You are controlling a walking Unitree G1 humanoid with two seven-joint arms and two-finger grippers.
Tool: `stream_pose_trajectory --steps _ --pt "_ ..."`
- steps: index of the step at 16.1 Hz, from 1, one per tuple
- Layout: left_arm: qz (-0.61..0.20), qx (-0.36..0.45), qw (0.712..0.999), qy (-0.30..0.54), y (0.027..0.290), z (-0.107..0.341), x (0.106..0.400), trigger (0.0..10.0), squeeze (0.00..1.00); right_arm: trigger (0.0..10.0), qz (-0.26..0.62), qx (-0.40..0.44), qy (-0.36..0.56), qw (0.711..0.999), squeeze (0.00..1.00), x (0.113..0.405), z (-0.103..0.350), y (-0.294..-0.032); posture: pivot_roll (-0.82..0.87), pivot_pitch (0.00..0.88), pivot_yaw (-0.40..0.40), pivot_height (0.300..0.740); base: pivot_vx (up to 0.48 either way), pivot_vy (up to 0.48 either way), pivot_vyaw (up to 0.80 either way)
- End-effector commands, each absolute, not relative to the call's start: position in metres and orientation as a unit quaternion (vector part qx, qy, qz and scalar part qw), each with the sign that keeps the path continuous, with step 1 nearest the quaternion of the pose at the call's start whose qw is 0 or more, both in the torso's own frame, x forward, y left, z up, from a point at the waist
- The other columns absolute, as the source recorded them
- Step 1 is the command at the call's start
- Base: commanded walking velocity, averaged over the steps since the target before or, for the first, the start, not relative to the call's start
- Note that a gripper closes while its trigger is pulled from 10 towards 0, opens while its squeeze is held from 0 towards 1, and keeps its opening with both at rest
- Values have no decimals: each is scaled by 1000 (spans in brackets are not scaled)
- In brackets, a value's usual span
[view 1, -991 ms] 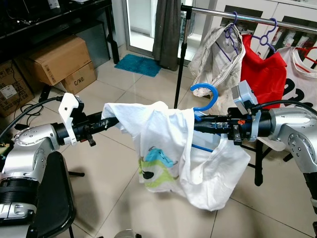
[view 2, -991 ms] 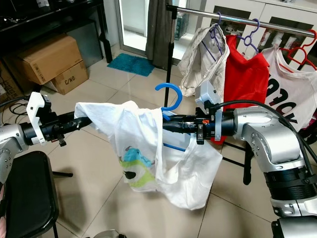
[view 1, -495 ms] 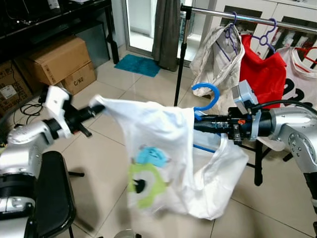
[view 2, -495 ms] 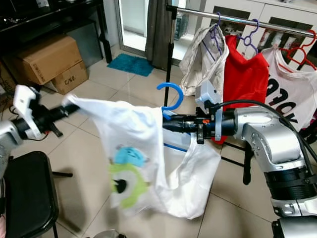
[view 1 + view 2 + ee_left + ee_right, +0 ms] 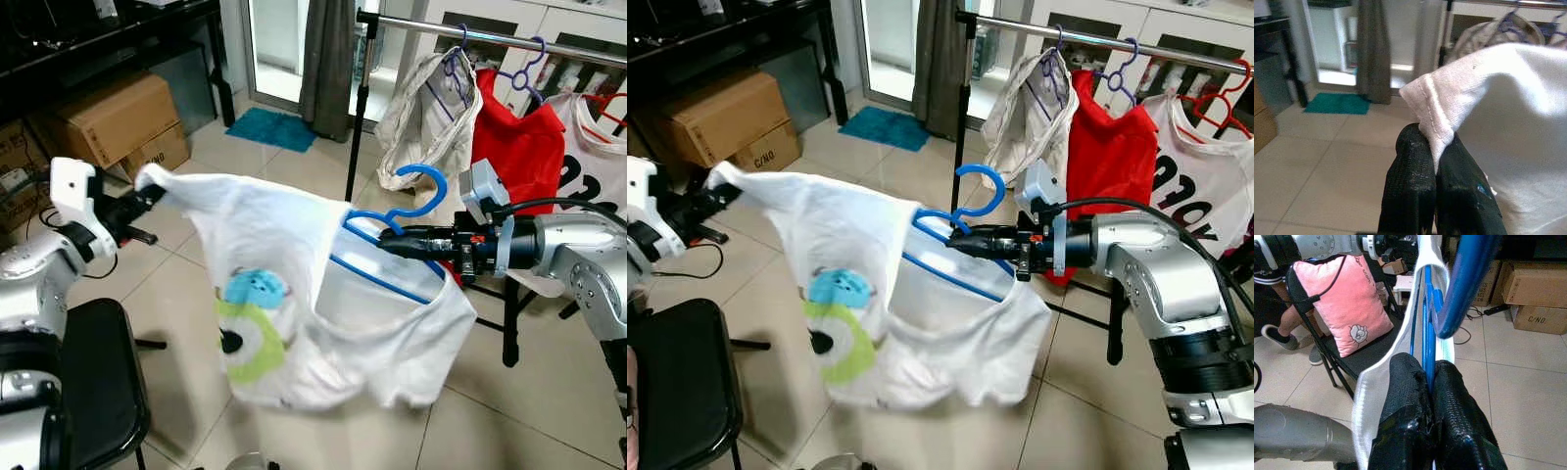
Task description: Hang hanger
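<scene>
A blue plastic hanger [image 5: 397,211] sits inside a white T-shirt [image 5: 284,294] with a green and blue cartoon print. My right gripper [image 5: 384,242] is shut on the hanger just below its hook, seen close in the right wrist view [image 5: 1431,382]. My left gripper [image 5: 149,196] is shut on the shirt's edge [image 5: 1431,122] and holds it stretched out to the left. The shirt hangs in the air between both arms, with the hanger's bar tilted inside it. The clothes rail [image 5: 490,37] runs across the back right, above and behind my right arm.
On the rail hang a beige garment [image 5: 426,108], a red shirt [image 5: 519,147] and a white printed shirt [image 5: 598,157]. Cardboard boxes [image 5: 118,122] stand at the left under a dark desk. A black chair [image 5: 98,382] is beside my left arm. A pink pillow [image 5: 1342,308] lies on a chair.
My left gripper has pulled the shirt's edge further left, spreading the cloth. The hanger has tilted and more of its blue frame shows inside the shirt. My right arm has barely moved.
</scene>
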State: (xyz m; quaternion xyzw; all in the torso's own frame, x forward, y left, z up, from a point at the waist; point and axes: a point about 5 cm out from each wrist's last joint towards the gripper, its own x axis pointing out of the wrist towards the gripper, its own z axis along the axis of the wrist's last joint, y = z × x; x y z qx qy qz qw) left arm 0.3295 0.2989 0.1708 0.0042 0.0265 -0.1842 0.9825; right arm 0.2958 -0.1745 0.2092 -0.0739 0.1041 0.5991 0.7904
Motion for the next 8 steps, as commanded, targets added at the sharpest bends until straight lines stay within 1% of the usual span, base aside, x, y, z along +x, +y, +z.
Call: stream_pose_trajectory --steps 1,8 --pt "-160 20 986 29 308 174 329 0 0 10000 594 -88 96 794 0 298 215 -177 -77 0 21 740 0 0 0" --pt "-86 33 994 55 325 162 328 0 0 10000 589 -93 96 797 0 300 214 -177 -79 0 18 740 0 0 0"
